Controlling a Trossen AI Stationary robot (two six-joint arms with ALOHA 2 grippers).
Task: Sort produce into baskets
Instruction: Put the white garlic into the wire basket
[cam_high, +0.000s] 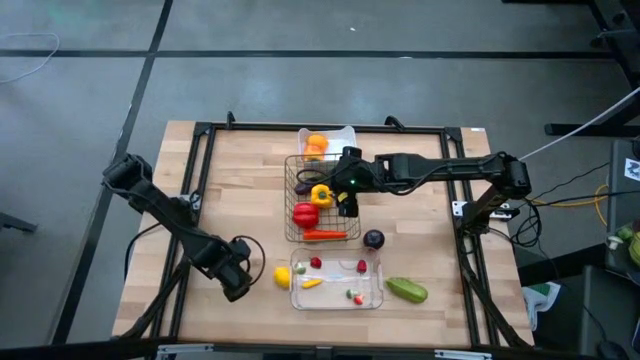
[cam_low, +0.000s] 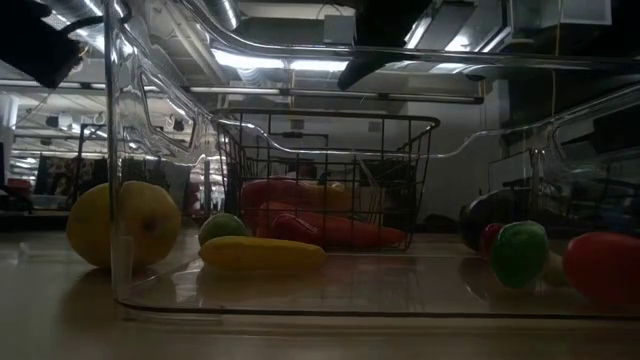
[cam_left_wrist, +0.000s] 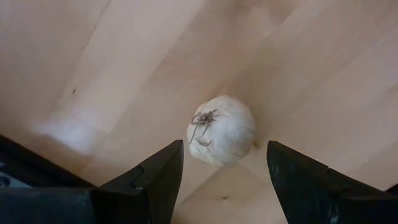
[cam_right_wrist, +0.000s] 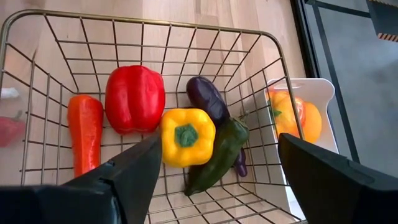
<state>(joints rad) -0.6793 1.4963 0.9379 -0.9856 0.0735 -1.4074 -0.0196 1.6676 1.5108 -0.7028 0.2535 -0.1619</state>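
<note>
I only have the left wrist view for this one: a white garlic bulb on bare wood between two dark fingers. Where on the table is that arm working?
Observer: The left end effector is low over the left part of the table, just left of a lemon that lies beside the clear tray.
Operator: And the other arm?
Observer: The right end effector hangs open above the wire basket in the middle of the table.
Operator: What is in that basket?
Observer: A red pepper, a yellow pepper, a carrot, a purple eggplant and a dark green vegetable.
</note>
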